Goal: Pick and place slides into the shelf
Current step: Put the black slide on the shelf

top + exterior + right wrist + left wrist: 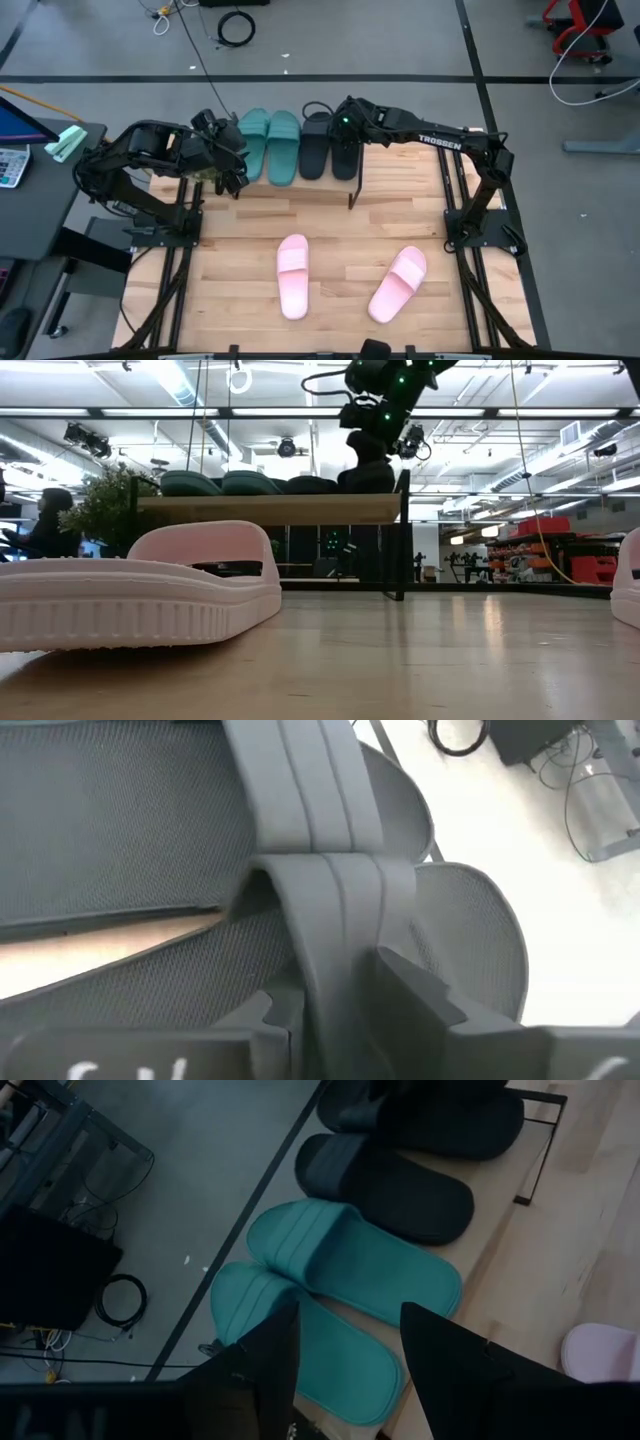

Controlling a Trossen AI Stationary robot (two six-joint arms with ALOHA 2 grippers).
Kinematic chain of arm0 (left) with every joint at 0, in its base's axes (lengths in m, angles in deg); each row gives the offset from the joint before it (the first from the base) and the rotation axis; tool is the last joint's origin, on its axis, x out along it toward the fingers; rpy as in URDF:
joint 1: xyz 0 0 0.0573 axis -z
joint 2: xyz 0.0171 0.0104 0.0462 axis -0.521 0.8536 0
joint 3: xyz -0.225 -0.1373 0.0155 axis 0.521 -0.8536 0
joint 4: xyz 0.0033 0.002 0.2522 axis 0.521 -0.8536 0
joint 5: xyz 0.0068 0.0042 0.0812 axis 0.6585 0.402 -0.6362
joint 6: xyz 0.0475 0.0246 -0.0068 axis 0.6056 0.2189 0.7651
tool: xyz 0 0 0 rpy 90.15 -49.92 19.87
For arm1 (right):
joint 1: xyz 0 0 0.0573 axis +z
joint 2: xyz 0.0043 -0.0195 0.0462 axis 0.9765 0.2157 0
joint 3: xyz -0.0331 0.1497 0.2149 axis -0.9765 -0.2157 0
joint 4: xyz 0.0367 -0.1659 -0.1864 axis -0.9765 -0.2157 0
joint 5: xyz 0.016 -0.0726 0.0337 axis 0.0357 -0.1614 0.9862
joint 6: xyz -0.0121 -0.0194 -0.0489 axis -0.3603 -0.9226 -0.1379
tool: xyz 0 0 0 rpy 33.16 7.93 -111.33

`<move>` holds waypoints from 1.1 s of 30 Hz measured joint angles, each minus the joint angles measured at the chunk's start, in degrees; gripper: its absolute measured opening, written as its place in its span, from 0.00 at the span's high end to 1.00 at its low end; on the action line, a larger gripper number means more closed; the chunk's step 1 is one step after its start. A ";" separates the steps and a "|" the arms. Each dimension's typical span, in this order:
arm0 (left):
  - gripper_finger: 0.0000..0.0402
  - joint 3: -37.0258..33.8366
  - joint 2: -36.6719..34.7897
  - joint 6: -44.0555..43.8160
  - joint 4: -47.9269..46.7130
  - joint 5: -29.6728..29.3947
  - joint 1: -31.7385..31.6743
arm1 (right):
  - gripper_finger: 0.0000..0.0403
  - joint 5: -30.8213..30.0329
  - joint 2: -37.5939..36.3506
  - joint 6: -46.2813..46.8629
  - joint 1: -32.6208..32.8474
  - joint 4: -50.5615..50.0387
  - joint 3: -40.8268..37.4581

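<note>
Four rubber slide sandals sit side by side on the light wooden top board of the small black-framed shelf (pixel 352 195) at 12 o'clock on the table: two teal green slides (pixel 268 143) to the left, two black slides (pixel 330 145) to the right. From overhead the board itself is almost wholly covered; only one thin black leg shows clearly. The low view gives the board edge-on, with the slides as dark humps above it.

Right gripper (pixel 345 128) is over the black pair, its body hiding part of the right-hand black slide. In its wrist view the fingers (pixel 420 990) straddle the ribbed strap of a black slide, spread a little apart; whether the pads press the strap cannot be told.

Left gripper (pixel 237 170) hangs at the shelf's left end by the teal pair, fingers (pixel 270 1355) partly open, nothing between them.

Two light pink slides lie at 6 o'clock on the large wooden table (pixel 340 225), well apart: one (pixel 292 276) straight, one (pixel 399 284) angled. In the low view the near pink slide (pixel 140 595) fills the left foreground; the other is cut off at the right edge
</note>
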 joint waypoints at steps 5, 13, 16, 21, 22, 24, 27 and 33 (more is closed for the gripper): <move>0.56 0.00 0.00 -0.01 0.02 0.00 0.00 | 0.68 -0.39 0.25 -0.20 0.00 -0.90 0.07; 0.55 0.00 0.00 0.00 0.02 0.00 0.02 | 0.59 -1.64 -0.81 0.09 0.04 -0.60 0.07; 0.56 0.00 0.00 0.02 0.02 0.00 0.02 | 0.58 -4.89 -1.89 -0.13 0.71 -0.36 0.05; 0.56 0.00 0.00 0.02 0.02 0.00 0.00 | 0.60 -6.93 -4.16 0.27 2.58 -1.18 0.03; 0.55 0.00 0.00 0.02 0.02 -0.01 0.00 | 0.60 -6.93 -4.53 0.28 3.17 -1.58 0.03; 0.55 0.00 0.00 0.04 0.02 0.00 0.01 | 0.60 -7.57 -4.84 0.09 4.48 -2.12 0.03; 0.55 0.00 0.00 0.02 0.02 0.00 0.02 | 0.60 -7.68 -5.37 0.04 6.30 -2.20 0.03; 0.56 0.00 0.00 0.02 0.02 0.00 0.01 | 0.62 -7.78 -6.02 0.31 9.02 -3.03 0.05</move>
